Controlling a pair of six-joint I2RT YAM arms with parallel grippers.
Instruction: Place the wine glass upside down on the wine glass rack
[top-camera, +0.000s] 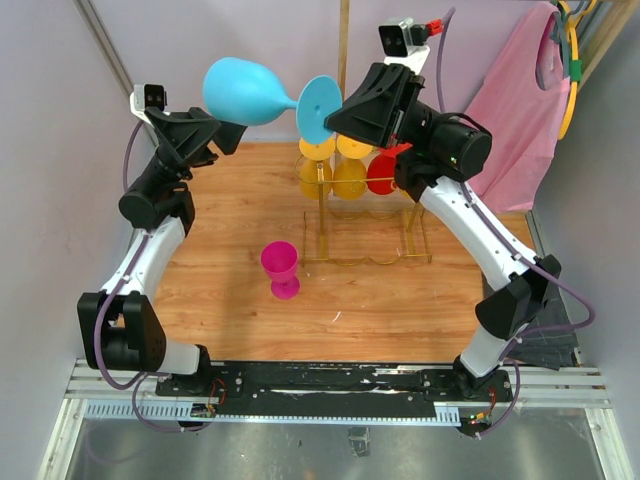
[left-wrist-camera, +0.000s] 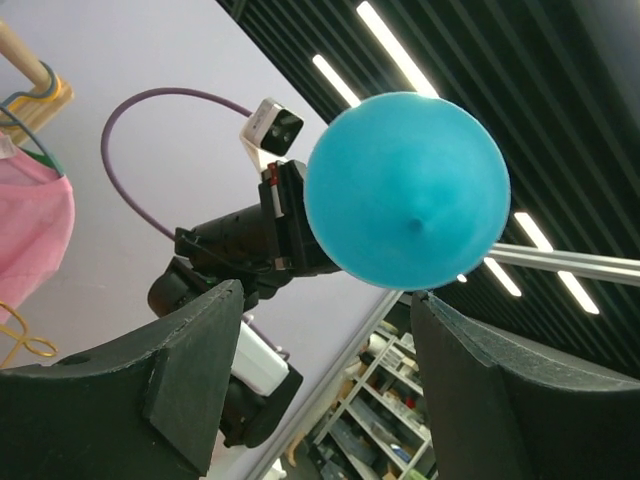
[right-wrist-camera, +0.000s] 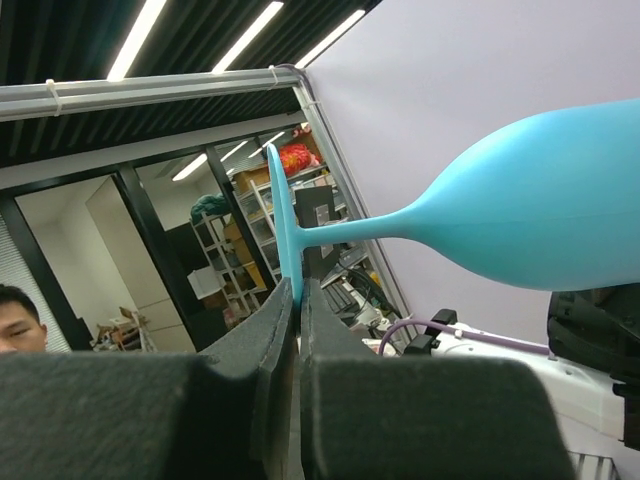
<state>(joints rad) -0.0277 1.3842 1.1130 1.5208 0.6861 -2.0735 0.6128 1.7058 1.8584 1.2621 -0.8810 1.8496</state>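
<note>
racking is left to do: right gripper (right-wrist-camera: 297, 300) clamps the wine glass (top-camera: 245, 92) by its foot, left gripper (left-wrist-camera: 322, 300) stands released, wine glass rack (top-camera: 322, 215) near.

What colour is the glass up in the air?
The glass is light blue, clearest in the right wrist view.

A warm wooden tabletop (top-camera: 220, 300) sits between pale lilac walls (top-camera: 60, 120), with a wooden pole (top-camera: 343, 40) rising at the back and a pink cloth (top-camera: 510, 100) hanging at the far right, while a black slatted ceiling (left-wrist-camera: 560, 80) carries long strip lights (left-wrist-camera: 400, 50) above cluttered shelving (right-wrist-camera: 235, 235).
</note>
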